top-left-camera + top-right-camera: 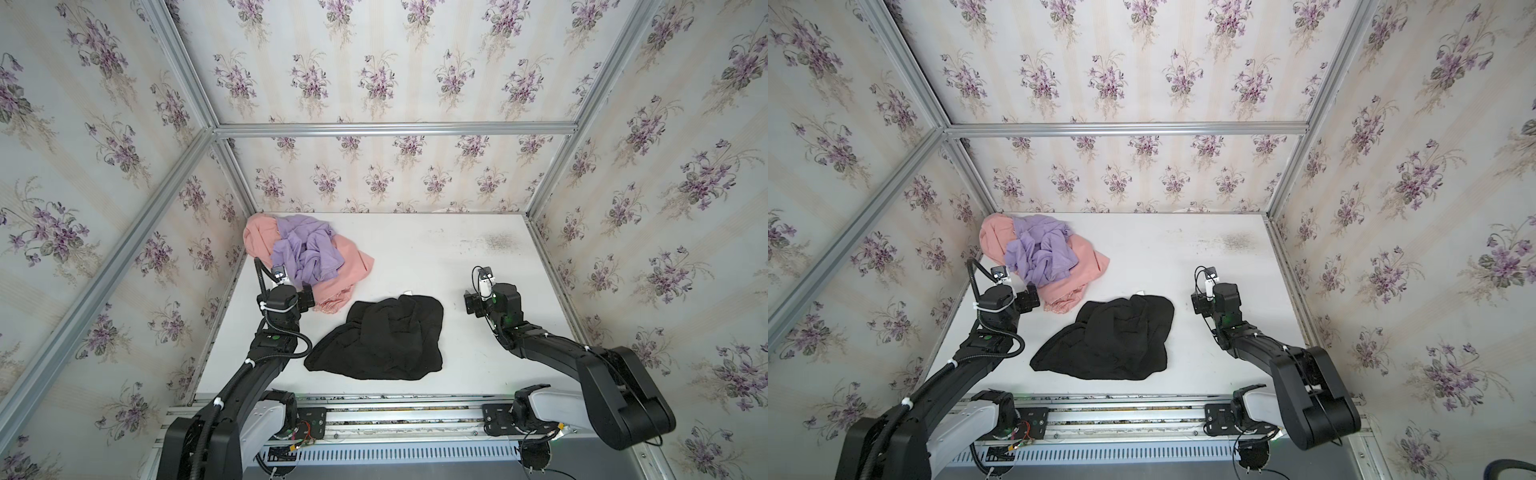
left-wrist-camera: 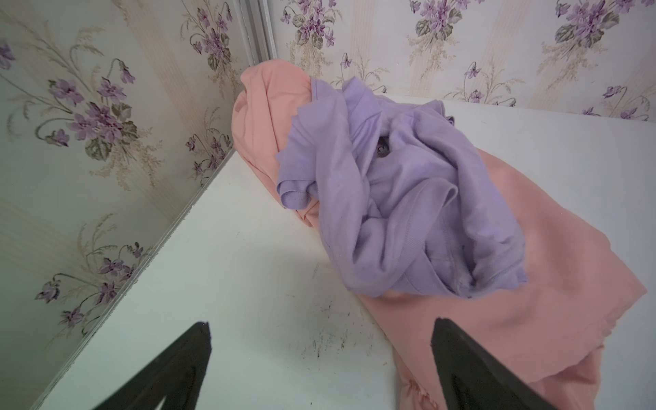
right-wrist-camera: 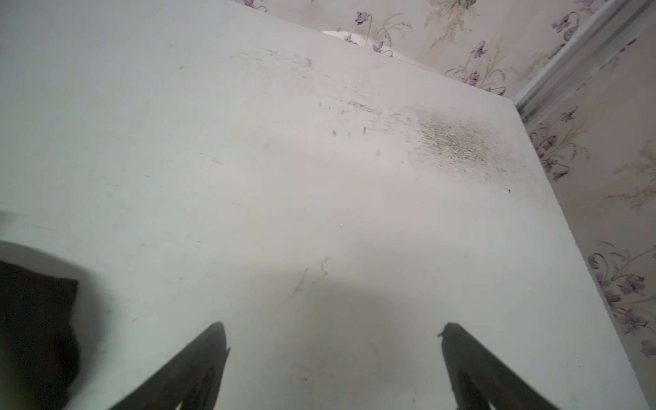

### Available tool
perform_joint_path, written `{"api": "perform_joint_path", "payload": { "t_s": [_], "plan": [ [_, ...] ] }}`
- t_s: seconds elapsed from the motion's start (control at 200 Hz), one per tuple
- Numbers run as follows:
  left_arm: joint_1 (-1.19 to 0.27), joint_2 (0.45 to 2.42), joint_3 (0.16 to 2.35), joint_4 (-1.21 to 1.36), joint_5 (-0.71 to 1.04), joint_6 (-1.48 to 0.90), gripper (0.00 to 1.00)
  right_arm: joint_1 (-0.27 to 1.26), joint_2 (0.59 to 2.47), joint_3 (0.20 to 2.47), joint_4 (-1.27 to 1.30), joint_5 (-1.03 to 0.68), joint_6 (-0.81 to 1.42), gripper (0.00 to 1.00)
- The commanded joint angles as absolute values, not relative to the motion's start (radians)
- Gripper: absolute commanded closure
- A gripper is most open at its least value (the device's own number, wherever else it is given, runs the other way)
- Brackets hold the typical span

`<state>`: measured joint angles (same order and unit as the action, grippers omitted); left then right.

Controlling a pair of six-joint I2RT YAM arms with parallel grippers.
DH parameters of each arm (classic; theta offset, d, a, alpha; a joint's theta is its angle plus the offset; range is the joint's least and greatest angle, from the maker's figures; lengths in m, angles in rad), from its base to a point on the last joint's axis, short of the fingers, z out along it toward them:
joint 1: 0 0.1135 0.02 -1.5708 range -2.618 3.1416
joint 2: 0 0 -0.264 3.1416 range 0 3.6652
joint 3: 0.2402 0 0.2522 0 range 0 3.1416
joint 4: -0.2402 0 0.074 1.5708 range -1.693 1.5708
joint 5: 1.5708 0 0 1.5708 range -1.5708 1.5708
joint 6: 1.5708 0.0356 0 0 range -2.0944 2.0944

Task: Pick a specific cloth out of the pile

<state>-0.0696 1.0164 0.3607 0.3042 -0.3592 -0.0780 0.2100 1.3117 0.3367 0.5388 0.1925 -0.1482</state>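
A white desk [image 1: 415,257] spans the enclosure, with a dark speckled scuff patch [image 1: 496,242] toward its far right corner and fainter marks beside that. Wallpaper [image 1: 374,79] printed with purple violet bouquets covers the walls, joined by aluminium frame bars [image 1: 395,129]. A metal rail [image 1: 395,415] runs along the desk's near edge.
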Motion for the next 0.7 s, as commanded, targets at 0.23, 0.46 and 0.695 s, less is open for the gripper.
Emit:
{"api": "perform_joint_path", "payload": {
  "t_s": [0.23,0.46,0.695],
  "plan": [
    [0.066,1.128,0.263,0.786,0.010,-0.033,0.01,0.113,1.562,0.295,1.119,0.175,-0.109,0.02],
    [0.076,1.210,0.226,0.948,0.028,-0.065,0.02,0.098,1.542,0.361,0.954,0.236,-0.061,0.00],
    [0.026,1.321,0.232,1.032,-0.043,-0.033,0.01,0.100,1.549,0.363,0.961,0.210,-0.076,0.00]
  ]
}}
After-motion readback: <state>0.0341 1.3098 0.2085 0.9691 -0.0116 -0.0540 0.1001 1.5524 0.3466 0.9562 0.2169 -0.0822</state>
